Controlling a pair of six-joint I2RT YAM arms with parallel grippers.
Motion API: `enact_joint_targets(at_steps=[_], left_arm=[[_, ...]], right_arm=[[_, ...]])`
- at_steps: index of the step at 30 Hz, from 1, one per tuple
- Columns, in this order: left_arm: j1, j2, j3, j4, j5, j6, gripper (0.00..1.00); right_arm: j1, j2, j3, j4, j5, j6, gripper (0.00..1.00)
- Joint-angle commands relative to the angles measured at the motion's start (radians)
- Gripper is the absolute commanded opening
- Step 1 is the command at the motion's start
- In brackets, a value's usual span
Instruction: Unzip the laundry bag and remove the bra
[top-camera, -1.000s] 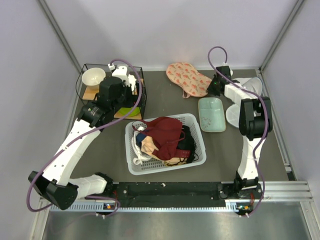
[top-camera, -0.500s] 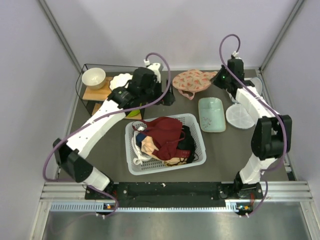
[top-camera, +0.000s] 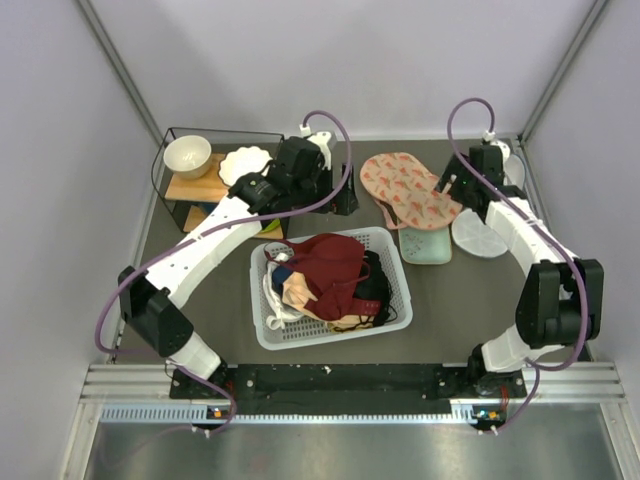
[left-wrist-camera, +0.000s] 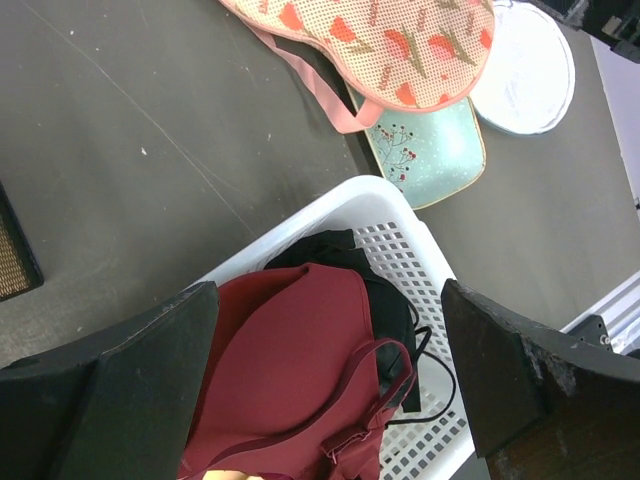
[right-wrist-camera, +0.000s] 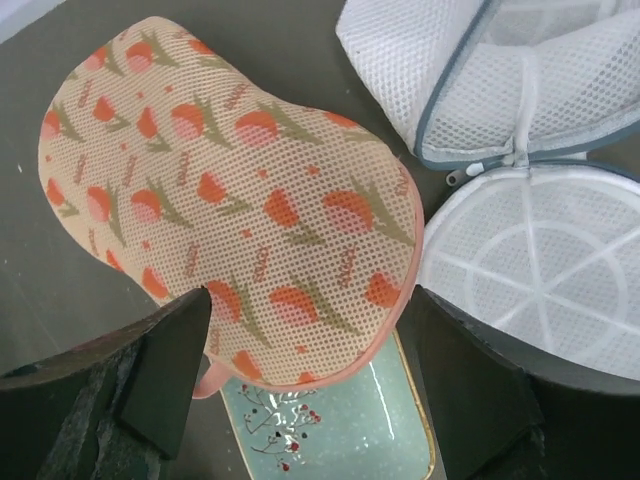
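Laundry bag (right-wrist-camera: 240, 225) lies on desk (top-camera: 445, 295), one end over mint tray (right-wrist-camera: 335, 432); R jaws spread apart above it, L jaws apart over white basket (left-wrist-camera: 372, 190) w/ maroon garment (left-wrist-camera: 290, 360).

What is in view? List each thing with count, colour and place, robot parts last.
laundry bag: one, peach-pink with red flowers, far centre, partly over tray
tray: one, mint green, right of basket
mesh bags: two, white, far right
basket: one, white, centre
maroon garment: one, maroon, atop basket pile
black garment: one, black, in basket
bowl: one, white, far left
scalloped dish: one, white, beside bowl
left gripper: one, black, open, behind basket
right gripper: one, black, open, at laundry bag
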Motion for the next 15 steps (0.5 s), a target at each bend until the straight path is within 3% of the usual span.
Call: enact_joint_targets(at_steps=[1,8,15], left_arm=[[0.004,-0.034,0.024,0.027,-0.047,0.015,0.99],[0.012,-0.059,0.068,-0.043,-0.128,0.055,0.99],[0.03,-0.097,0.039,-0.05,-0.137,0.044,0.99]], right_arm=[[0.108,-0.064,0.024,0.015,0.103,-0.131,0.8],[0.288,0.104,0.113,-0.001,0.126,-0.395,0.77],[0.311,0.308,0.257,-0.046,0.011,-0.406,0.64]])
